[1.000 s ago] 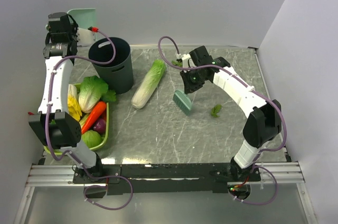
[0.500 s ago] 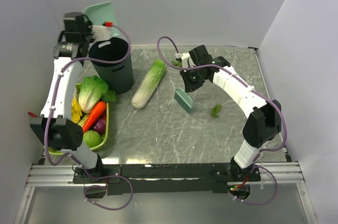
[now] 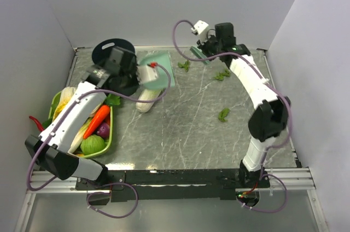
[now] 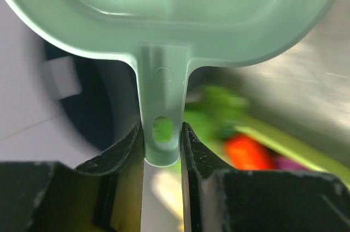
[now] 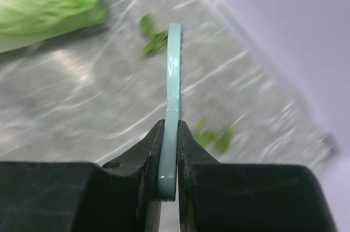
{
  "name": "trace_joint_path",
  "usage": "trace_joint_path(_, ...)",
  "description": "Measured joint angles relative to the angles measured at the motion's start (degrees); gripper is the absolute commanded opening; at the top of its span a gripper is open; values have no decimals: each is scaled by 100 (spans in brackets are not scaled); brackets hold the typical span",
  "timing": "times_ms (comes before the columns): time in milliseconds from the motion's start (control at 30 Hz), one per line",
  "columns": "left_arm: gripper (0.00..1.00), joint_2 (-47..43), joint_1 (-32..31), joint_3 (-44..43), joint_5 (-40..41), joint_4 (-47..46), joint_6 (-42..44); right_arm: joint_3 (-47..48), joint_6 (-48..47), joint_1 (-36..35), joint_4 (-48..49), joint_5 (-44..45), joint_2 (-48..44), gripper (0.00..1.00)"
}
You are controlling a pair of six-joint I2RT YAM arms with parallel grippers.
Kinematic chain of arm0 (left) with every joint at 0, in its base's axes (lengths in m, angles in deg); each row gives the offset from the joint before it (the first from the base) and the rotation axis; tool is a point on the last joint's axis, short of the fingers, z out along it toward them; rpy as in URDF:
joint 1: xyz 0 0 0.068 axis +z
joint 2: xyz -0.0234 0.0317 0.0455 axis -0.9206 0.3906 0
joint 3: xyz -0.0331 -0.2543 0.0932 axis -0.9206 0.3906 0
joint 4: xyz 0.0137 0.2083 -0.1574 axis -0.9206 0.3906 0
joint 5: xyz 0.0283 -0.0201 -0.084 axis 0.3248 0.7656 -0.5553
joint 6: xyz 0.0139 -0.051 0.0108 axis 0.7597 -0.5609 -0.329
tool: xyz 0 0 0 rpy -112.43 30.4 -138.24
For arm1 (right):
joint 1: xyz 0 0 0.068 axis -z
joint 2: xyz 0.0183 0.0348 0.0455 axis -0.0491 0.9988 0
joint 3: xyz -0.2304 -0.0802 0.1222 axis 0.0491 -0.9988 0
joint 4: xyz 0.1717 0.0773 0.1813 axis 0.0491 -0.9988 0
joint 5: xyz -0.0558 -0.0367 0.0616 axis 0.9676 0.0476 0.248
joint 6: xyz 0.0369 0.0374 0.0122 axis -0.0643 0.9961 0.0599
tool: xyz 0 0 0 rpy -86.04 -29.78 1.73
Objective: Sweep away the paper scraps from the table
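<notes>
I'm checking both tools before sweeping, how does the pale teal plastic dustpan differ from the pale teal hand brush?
The pale teal plastic dustpan is a broad scoop; the pale teal hand brush is slim. The dustpan sits in the left pincer over the long pale-green cabbage; the brush sits in the right pincer at the far edge of the grey marble table. Both are gripped, neither lies loose.

Paper scraps (image 3: 184, 65): small, dark green, ragged, lying flat on the grey marbled table (image 3: 180, 133). One bit sits just left of the right claw (image 3: 206, 50). A cluster (image 3: 221, 75) lies near it, on the base side. A lone scrap (image 3: 223, 114) is well apart.
</notes>
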Motion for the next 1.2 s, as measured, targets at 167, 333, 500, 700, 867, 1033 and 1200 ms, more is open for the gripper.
trace_joint_path(167, 1, 66, -483, 750, -411, 640, -529, 914, -1176, -59, 579, 245, 1300, 0)
trace_joint_path(333, 1, 68, -673, 1574, -802, 933, -721, 1910, -2640, -70, 1154, 345, 2653, 0)
trace_joint_path(500, 1, 107, -693, 2197, -1054, 964, -868, 1954, -4085, -68, 1615, -72, 3123, 0)
trace_joint_path(700, 1, 179, -708, 2601, -1207, 960, -1106, 1943, -5436, -68, 1447, -719, 3189, 0)
trace_joint_path(867, 1, 179, -708, 2673, -1320, 866, -1279, 1609, -6155, -68, 977, -942, 3169, 0)
trace_joint_path(1033, 1, 195, -708, 2697, -1342, 791, -1423, 732, -6664, -66, 494, -986, 2791, 0)
trace_joint_path(1200, 1, 328, -708, 2697, -1333, 643, -1510, -393, -7001, -63, -251, -1027, 1438, 0)
